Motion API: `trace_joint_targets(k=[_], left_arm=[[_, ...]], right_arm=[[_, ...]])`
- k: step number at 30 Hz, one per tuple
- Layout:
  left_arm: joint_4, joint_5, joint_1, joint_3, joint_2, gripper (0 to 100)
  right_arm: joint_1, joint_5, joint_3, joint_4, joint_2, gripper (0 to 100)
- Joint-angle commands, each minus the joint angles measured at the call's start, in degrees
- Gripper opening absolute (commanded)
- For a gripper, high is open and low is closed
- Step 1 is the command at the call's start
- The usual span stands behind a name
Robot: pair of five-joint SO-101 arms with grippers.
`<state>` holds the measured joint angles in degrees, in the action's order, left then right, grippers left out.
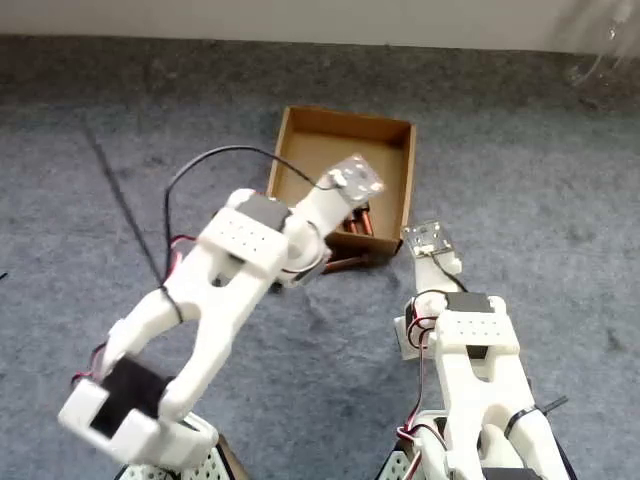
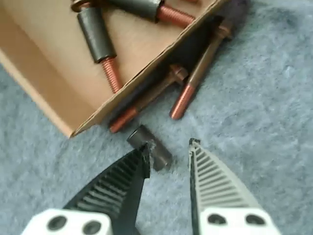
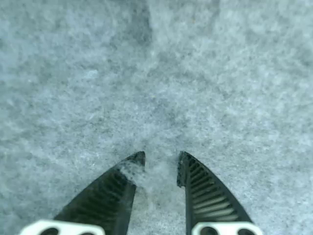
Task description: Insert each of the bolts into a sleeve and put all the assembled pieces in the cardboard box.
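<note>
- Grey carpet [image 1: 540,180] covers the table, and the box [image 1: 300,130] sits near 12 o'clock on it in the high view.
- Inside the box, at its 5 o'clock corner, lie done pieces [image 1: 358,220]. The left wrist view shows at least two of them, each a copper bolt stuck into a dark sleeve [image 2: 98,44].
- Two bare bolts [image 1: 345,263] lie on the carpet just outside the box's 6 o'clock wall. One [image 2: 146,100] has its tip close to the loose sleeve [image 2: 149,147], and the other [image 2: 198,73] lies beside it.
- That loose sleeve lies on the carpet near the box corner.
- The left gripper [image 2: 169,144] is spread partway and holds nothing. The sleeve is below the fingers, partly hidden behind one fingertip [image 2: 144,149] in the left wrist view.
- The right gripper [image 3: 161,154] is spread a little over bare carpet at about 4 o'clock from the box, also holding nothing.
- The job looks partly done, and the step now seems to be picking up the sleeve.
- Next, the left gripper likely needs to slide sideways so the sleeve sits in the middle, then pinch it. Only one loose sleeve can be seen for two bolts.
</note>
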<state>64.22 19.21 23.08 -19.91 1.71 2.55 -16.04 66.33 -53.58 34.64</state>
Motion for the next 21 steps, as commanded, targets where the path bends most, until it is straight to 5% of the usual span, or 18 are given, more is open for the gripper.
trace_joint_targets(k=[1,21], left_arm=[[-0.88,2.11,3.91,8.66,-7.6,12],[-0.53,3.43,5.85,26.15,-33.27,10]], right_arm=[[-0.22,-0.53,-0.13,0.66,1.45,10.1],[-0.22,-0.53,-0.13,0.66,1.45,10.1]])
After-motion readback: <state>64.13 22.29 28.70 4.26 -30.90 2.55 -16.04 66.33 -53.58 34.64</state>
